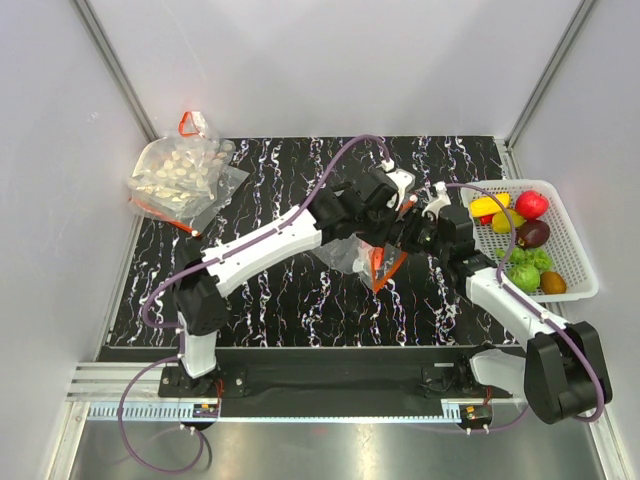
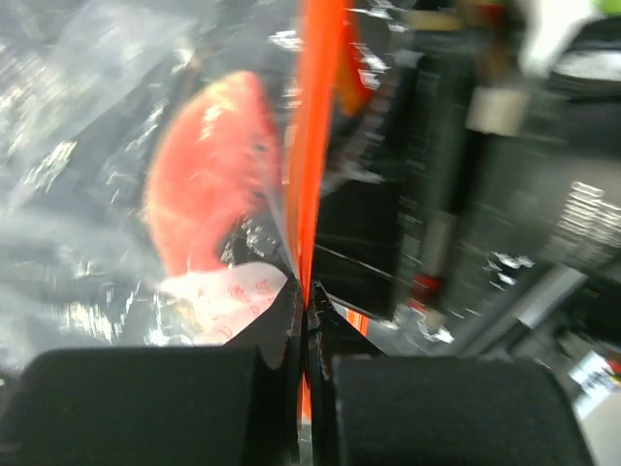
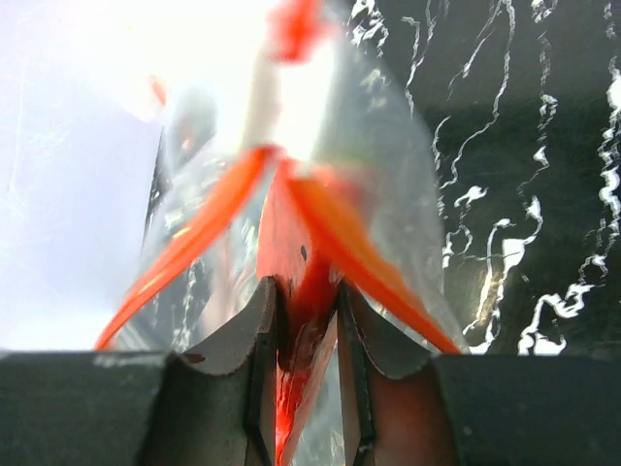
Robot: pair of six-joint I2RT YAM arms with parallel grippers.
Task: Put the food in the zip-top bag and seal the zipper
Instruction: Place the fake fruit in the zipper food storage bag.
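The zip-top bag [image 1: 352, 255] hangs between both grippers over the middle of the black marbled table. Its red-orange zipper [image 1: 385, 270] runs down its right edge. My left gripper [image 1: 392, 230] is shut on the zipper [image 2: 315, 146], which shows as a thin strip pinched between the jaws [image 2: 309, 291]. A red-orange piece of food [image 2: 209, 175] lies inside the clear bag [image 2: 78, 194]. My right gripper [image 1: 410, 242] meets the left one from the right. In the right wrist view its jaws [image 3: 306, 296] clamp the red piece of food, between the two spread sides of the zipper [image 3: 374, 257].
A white basket [image 1: 572, 238] at the right table edge holds several toy fruits and vegetables. A larger clear bag of whitish pieces [image 1: 180, 175] with a red loop lies at the far left. Grey walls close in the sides and back.
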